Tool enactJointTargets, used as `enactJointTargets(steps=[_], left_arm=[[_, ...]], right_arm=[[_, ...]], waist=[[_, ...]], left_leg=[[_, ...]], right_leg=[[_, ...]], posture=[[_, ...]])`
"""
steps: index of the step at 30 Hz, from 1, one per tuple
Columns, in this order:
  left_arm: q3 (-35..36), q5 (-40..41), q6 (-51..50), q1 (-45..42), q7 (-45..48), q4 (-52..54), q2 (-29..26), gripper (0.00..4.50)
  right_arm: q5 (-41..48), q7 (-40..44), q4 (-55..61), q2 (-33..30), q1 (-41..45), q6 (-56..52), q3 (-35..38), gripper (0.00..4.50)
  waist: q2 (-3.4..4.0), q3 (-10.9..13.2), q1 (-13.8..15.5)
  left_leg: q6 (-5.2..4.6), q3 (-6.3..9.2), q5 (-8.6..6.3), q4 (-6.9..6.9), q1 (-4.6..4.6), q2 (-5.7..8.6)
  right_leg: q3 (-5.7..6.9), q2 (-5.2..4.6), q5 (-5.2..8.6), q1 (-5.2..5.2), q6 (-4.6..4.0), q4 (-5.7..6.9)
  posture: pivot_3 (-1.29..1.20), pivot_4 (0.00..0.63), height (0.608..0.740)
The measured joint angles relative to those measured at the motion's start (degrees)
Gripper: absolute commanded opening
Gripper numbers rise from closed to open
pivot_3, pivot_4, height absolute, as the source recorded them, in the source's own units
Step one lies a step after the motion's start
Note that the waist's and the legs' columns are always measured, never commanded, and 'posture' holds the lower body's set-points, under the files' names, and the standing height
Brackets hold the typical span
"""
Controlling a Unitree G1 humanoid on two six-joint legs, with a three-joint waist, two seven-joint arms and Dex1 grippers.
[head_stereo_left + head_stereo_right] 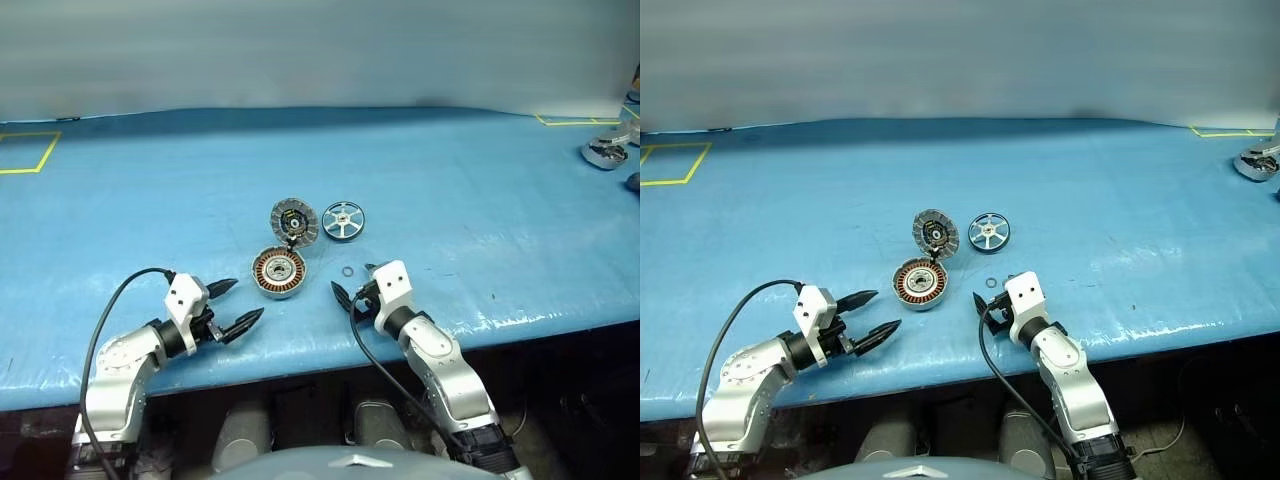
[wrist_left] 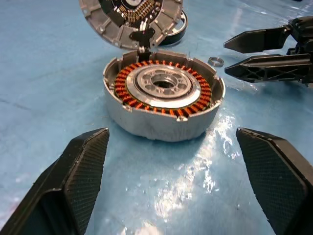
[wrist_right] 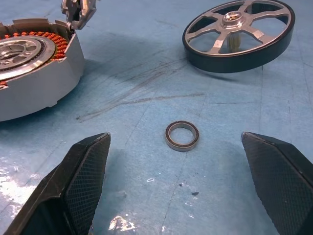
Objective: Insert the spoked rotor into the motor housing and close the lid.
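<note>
The motor housing (image 1: 279, 272) sits on the blue table, its copper windings facing up. Its lid (image 1: 294, 222) stands tilted open at the housing's far rim, hinged there. The spoked rotor (image 1: 343, 220) lies flat to the right of the lid, apart from the housing. My left gripper (image 1: 248, 298) is open, just left of and nearer than the housing (image 2: 164, 95), pointing at it with nothing between its fingers. My right gripper (image 1: 353, 282) is open too, to the right of the housing, with a small loose ring (image 3: 182, 135) on the table between its fingertips and the rotor (image 3: 239, 32) beyond.
The blue table (image 1: 470, 180) stretches far back and to both sides. Yellow tape marks (image 1: 30, 150) sit at the far left. More metal parts (image 1: 605, 152) lie at the far right edge. The table's front edge runs just under both wrists.
</note>
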State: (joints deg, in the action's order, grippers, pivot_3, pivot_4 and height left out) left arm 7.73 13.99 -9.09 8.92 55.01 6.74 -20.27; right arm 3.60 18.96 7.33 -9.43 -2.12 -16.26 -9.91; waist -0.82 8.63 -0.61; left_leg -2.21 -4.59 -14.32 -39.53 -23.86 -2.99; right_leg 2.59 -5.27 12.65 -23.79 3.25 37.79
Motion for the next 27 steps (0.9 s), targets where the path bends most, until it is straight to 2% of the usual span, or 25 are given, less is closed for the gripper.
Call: enactJointTargets(steps=[5,9,14,17,20,22,27], left_arm=[[-3.3,0.9,8.3,0.3,1.4,-2.0,1.3,4.42],[-4.1,0.8,12.2,-0.6,1.6,-2.6,0.4,4.45],[-4.3,1.2,16.6,-0.6,2.0,-4.1,-0.4,4.45],[-5.2,2.8,16.8,-0.4,2.8,-4.1,-0.8,4.45],[-6.4,3.7,16.5,0.0,3.8,-4.1,-2.0,4.45],[-6.5,4.2,15.9,0.1,3.9,-4.1,-2.8,4.45],[-6.6,4.8,15.9,0.2,3.8,-4.1,-4.0,4.45]], right_arm=[[-0.3,0.4,-3.1,0.3,2.1,1.0,0.0,4.50],[-1.1,-0.7,-5.8,1.4,4.1,1.9,0.2,3.56],[-1.3,-1.4,-5.9,1.9,3.7,2.1,-0.1,1.93],[-1.3,-1.6,-5.2,1.9,2.9,2.1,-0.3,1.93],[-1.2,-1.5,-4.5,1.9,2.1,1.9,-0.2,1.35],[-1.0,-1.5,-4.0,1.8,1.6,1.8,-0.2,0.75],[-1.0,-1.5,-3.6,1.8,1.6,1.1,-0.2,0.75]], waist=[[-0.01,0.0,-0.1],[0.00,0.0,-0.1],[-0.03,-0.1,-0.1],[-0.05,-0.1,-0.1],[-0.05,-0.1,-0.1],[-0.05,-0.1,-0.1],[-0.04,-0.1,-0.1]], left_leg=[[-0.02,-0.04,-0.01,0.09,-0.01,-0.01],[-0.01,-0.06,0.00,0.17,0.03,-0.03],[-0.02,-0.11,-0.01,0.34,0.06,-0.01],[-0.01,-0.09,-0.01,0.39,0.06,-0.02],[-0.01,-0.08,-0.01,0.41,0.06,-0.02],[0.00,-0.07,-0.02,0.42,0.06,-0.04],[0.01,-0.06,-0.02,0.43,0.06,-0.04]], right_leg=[[0.02,0.01,-0.06,-0.05,-0.19,-0.02],[0.03,0.04,-0.03,-0.06,-0.22,-0.02],[0.02,0.01,-0.02,-0.06,-0.25,-0.14],[0.05,0.01,0.01,-0.05,-0.29,-0.16],[0.07,0.00,0.05,-0.06,-0.25,-0.18],[0.10,0.00,0.11,-0.06,-0.18,-0.18],[0.14,-0.05,0.15,-0.06,-0.12,-0.22]], posture=[[0.00,0.150,0.740],[0.00,0.150,0.740],[0.00,0.150,0.740],[0.00,0.150,0.740],[0.00,0.150,0.740],[0.00,0.150,0.740],[0.00,0.150,0.740]])
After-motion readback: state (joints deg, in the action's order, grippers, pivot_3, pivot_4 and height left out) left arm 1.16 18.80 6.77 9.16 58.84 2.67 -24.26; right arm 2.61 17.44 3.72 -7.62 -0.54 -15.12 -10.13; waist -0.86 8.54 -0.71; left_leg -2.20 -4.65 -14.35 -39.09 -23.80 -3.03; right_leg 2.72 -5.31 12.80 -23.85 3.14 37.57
